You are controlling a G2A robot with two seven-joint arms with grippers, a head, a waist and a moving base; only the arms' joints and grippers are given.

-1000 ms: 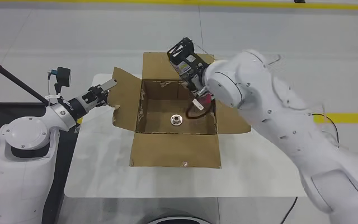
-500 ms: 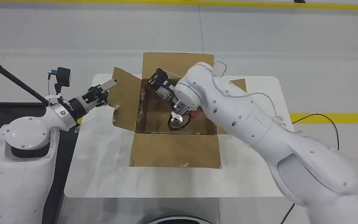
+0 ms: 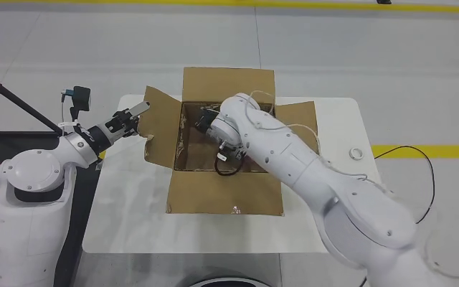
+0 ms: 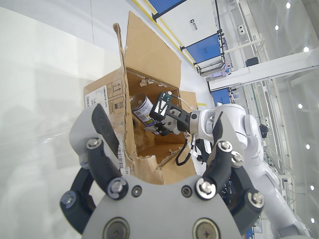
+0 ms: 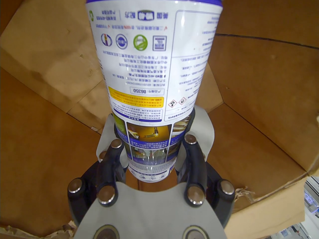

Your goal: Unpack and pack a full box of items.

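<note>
An open cardboard box (image 3: 222, 190) stands in the middle of the white table (image 3: 129, 222). My right gripper (image 5: 152, 135) is down inside the box (image 5: 49, 50), near its middle, shut on a white can (image 5: 154, 58) with a blue band and a metal end. The left wrist view shows that can (image 4: 140, 110) tilted in the box's interior. My left gripper (image 3: 140, 111) hangs open just outside the box's torn left flap (image 4: 127, 115), not holding it.
A small white ring (image 3: 356, 153) lies on the table to the right of the box. A black cable loop (image 3: 228, 168) from the right arm hangs over the box floor. The four flaps are spread outward.
My right arm has swung from the box's far right corner leftward and down into the box, carrying the can. The left arm has stayed still.
</note>
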